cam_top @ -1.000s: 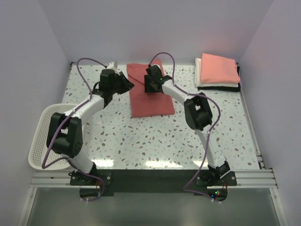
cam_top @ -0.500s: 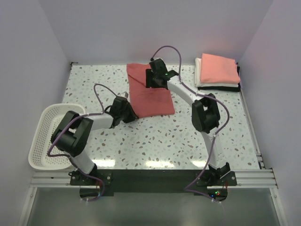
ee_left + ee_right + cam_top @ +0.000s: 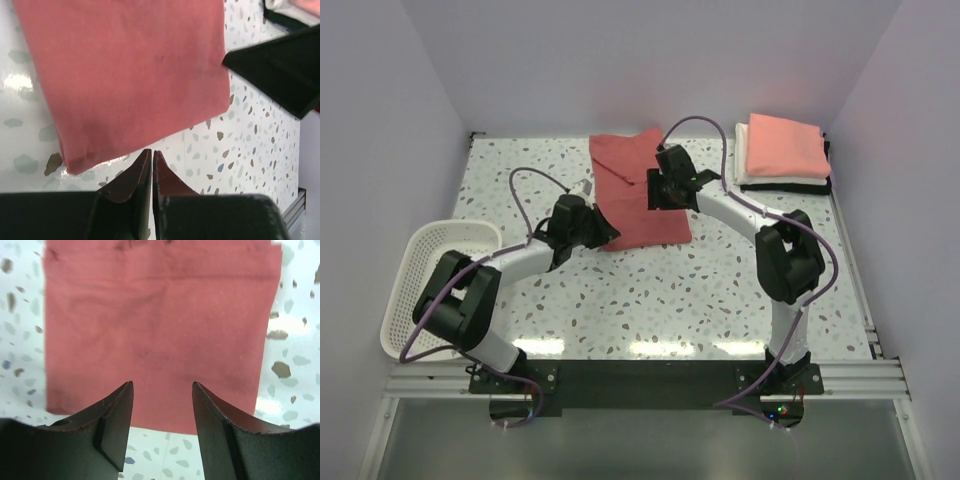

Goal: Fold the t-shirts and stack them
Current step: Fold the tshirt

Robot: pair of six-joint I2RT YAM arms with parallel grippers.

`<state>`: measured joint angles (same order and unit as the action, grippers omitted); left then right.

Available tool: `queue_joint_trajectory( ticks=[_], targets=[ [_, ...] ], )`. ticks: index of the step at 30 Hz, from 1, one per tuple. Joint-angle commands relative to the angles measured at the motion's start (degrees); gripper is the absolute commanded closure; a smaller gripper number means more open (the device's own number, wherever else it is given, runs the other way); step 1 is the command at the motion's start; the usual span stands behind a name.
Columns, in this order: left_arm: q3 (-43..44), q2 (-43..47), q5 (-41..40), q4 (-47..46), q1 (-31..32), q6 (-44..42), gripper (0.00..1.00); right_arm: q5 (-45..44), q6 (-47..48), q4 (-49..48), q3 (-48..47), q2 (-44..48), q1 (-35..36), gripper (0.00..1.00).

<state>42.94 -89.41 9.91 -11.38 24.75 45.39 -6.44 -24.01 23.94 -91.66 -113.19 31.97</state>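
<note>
A brick-red t-shirt (image 3: pixel 625 195) lies folded into a long rectangle at the middle back of the table. My left gripper (image 3: pixel 605 234) sits low at its near left corner. In the left wrist view the gripper (image 3: pixel 151 153) is shut with nothing between its tips, just off the cloth's (image 3: pixel 130 75) edge. My right gripper (image 3: pixel 659 192) hovers over the shirt's right half. It stands open in the right wrist view (image 3: pixel 162 385), the shirt (image 3: pixel 155 325) flat beneath it. A stack of folded t-shirts (image 3: pixel 782 148), salmon-pink over white and black, rests at the back right.
A white mesh basket (image 3: pixel 420 290) hangs over the table's left edge near the left arm's base. Walls close in the table on the left, back and right. The right gripper's dark finger (image 3: pixel 280 75) shows at the right of the left wrist view.
My left arm swung from the shirt's far left edge down to its near left corner and its jaws shut. My right gripper slid nearer and rightward over the shirt, staying open.
</note>
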Motion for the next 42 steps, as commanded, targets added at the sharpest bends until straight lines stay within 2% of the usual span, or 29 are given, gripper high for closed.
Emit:
queue_joint_trajectory(
  ticks=[1, 4, 6, 11, 18, 32, 42],
  targets=[
    [4.3, -1.5, -2.1, -0.8, -0.7, -0.4, 0.91, -0.5, -0.2, -2.5, 3.0, 1.0, -0.5, 0.46],
    [5.6, -5.3, -5.0, -0.4, -1.1, -0.1, 0.93, -1.9, 0.0, -2.7, 4.7, 0.7, -0.7, 0.47],
    [5.1, -7.3, -6.3, -0.4, -1.6, 0.4, 1.00, -2.4, 0.2, -2.7, 5.6, 0.6, -0.9, 0.47],
    [-0.2, -10.5, -6.8, -3.5, -1.6, 1.4, 1.00, -4.4, 0.0, -3.6, 10.1, 0.9, -1.3, 0.47],
    [-2.2, -11.6, -6.4, -4.0, -1.5, 1.1, 1.00, -4.1, -2.7, -5.7, 15.4, 0.7, -1.2, 0.51],
    [-10.2, -4.8, -6.2, -2.1, -1.0, 0.3, 1.00, 0.5, -7.6, -8.9, 30.0, 7.5, -0.2, 0.52],
    [-19.9, 7.4, -7.5, 0.1, 4.5, 3.5, 1.00, 4.4, -13.1, -13.0, 44.8, 17.3, 6.6, 0.53]
  ],
)
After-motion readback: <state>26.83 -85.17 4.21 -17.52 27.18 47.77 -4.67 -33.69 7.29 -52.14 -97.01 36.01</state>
